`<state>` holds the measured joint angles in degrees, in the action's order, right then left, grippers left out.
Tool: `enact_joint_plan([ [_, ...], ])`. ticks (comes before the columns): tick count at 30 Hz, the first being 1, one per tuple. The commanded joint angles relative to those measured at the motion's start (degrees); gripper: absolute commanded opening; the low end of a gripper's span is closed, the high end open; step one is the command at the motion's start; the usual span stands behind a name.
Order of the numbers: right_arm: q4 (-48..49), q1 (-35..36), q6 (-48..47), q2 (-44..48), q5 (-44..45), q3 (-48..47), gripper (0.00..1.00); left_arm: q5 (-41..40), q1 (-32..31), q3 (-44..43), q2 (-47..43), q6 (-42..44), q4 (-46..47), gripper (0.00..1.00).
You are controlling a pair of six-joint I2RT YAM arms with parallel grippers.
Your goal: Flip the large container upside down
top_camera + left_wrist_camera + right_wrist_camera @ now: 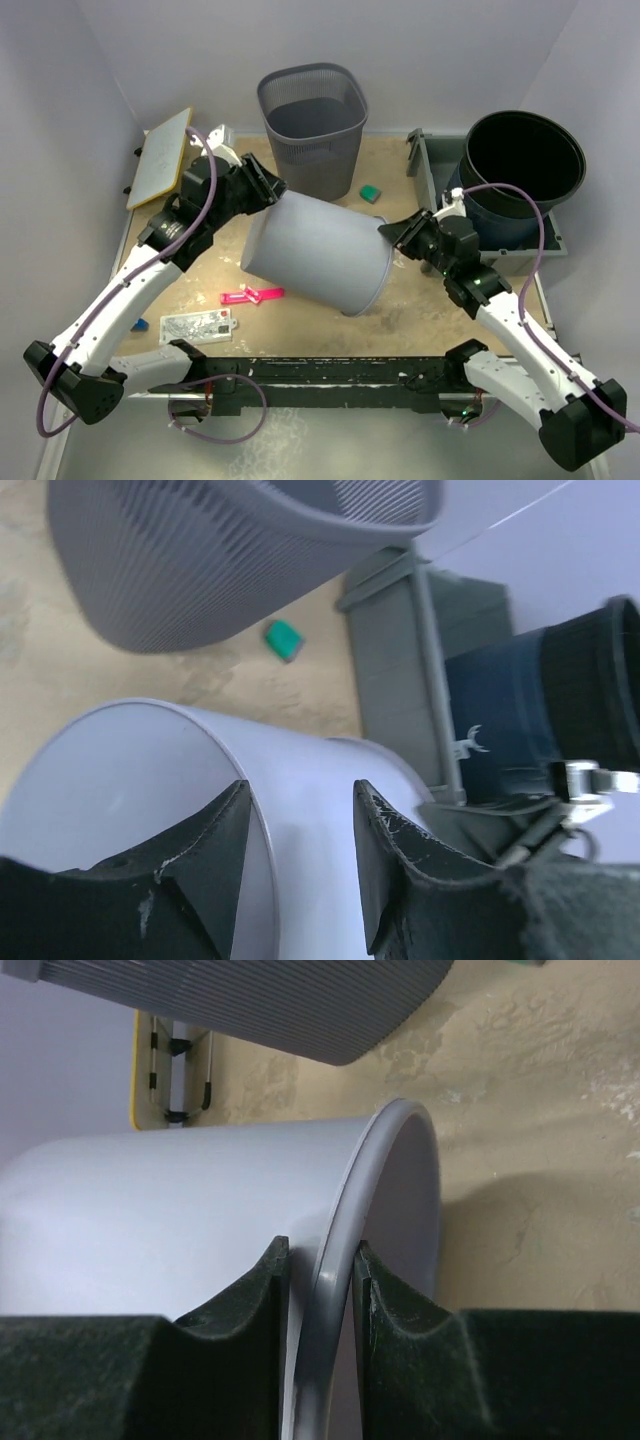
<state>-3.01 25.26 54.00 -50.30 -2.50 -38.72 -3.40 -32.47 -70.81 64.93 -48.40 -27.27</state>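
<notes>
- The large pale grey plastic container (318, 250) lies tipped on its side in the middle of the top view, over the sandy brown tabletop (420, 325). Its closed base points to the upper left and its open mouth to the lower right.
- The left gripper (265, 188) sits at the base end. In the left wrist view its 2 black fingers (210, 860) stand well apart, 1 over the flat base and 1 over the side wall. The base's edge runs up between them with no visible pinch.
- The right gripper (393, 235) is at the mouth end. In the right wrist view its 2 fingers (385, 1300) sit close on either side of the container's rim, clamped on it.
- A dark grey ribbed wastebasket (312, 125) stands upright at the upper centre, just beyond the container.
- A small green block (371, 191) lies on the tabletop beside the wastebasket's right foot.
- A black round tub (525, 160) stands in a grey rectangular tray (428, 170) at the upper right.
- A pink plastic piece (252, 295) lies near the container's lower left side, and a flat white packet (195, 324) lies further toward the lower left.
- A yellow-edged flat board (160, 158) leans at the upper left.
</notes>
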Motion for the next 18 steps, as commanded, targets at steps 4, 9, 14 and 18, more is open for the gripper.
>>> enact_joint_plan([
  [4,6.88,4.78,4.03,-2.04,-9.76,8.44,0.18,17.36,-2.51,-4.28,1.29,-4.85,17.22,0.40],
  [9,8.70,7.04,4.20,-3.70,-6.24,10.79,0.27,19.23,-2.51,1.38,2.06,-7.41,23.38,0.40],
  [14,9.92,7.52,4.49,-5.27,-5.06,11.70,0.39,20.61,-2.51,4.36,2.68,-10.03,28.90,0.40],
  [18,8.53,7.62,3.02,-5.58,-5.16,10.60,0.44,20.71,-2.51,3.98,2.61,-8.87,27.91,0.40],
])
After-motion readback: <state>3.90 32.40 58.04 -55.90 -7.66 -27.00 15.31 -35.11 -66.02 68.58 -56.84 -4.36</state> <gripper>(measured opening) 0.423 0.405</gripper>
